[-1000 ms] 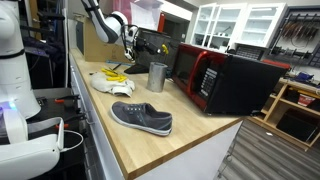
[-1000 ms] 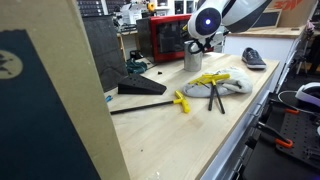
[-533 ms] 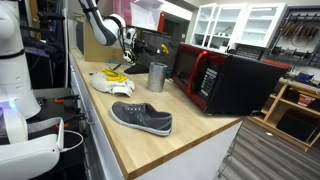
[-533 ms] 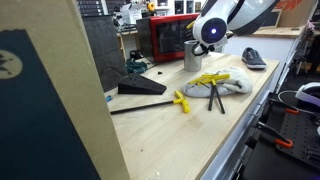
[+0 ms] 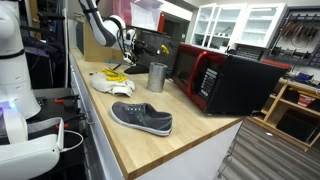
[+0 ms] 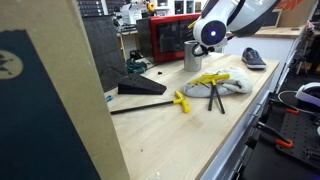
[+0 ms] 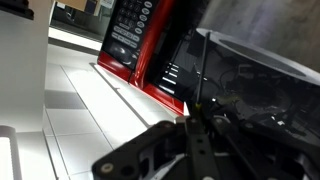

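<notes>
My gripper point(image 5: 128, 42) hangs above the back of the wooden counter point(image 5: 120, 140), to one side of a white cloth point(image 5: 110, 82) with yellow-handled tools on it. In the wrist view the jaws point(image 7: 197, 105) are shut, and a thin dark rod point(image 7: 201, 65) with a yellowish spot at its base sticks out from between them toward the red and black microwave point(image 7: 135, 40). The rod belongs to a yellow-handled hex key. A metal cup point(image 5: 157, 77) stands just beside the gripper. The arm's round wrist point(image 6: 210, 30) hides the fingertips in an exterior view.
A grey shoe point(image 5: 142, 117) lies near the counter's front end. The microwave point(image 5: 225, 80) fills the far side. A yellow T-handled hex key with a long dark rod point(image 6: 140, 106) and a black wedge point(image 6: 140, 87) lie past the cloth point(image 6: 222, 84).
The wrist shifted slightly down and sideways during the first half second, then held still. The jaws stayed shut and nothing on the counter moved.
</notes>
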Motion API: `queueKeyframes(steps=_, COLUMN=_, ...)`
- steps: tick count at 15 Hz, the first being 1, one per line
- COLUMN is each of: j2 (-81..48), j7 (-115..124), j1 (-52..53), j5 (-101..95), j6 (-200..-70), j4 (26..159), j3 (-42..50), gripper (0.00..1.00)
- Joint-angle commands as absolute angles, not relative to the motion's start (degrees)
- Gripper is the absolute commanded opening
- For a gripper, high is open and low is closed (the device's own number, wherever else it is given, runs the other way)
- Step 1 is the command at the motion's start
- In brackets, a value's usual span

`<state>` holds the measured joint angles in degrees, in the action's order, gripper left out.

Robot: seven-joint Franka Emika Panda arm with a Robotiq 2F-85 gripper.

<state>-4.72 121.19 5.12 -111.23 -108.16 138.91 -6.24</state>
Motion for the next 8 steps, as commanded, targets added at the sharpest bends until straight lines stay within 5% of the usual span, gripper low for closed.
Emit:
queueKeyframes(steps=1, j2=-7.10, j7=125.07, j1=5.36, j5=-112.02, j6=-106.21, j4=137.51, j3=-6.55, gripper=0.01)
queueKeyframes(steps=8, j2=-8.75, j7=123.37, j1=5.07, j5=-109.59, j6=-108.05, j4=133.05, j3=-6.74, gripper=0.01)
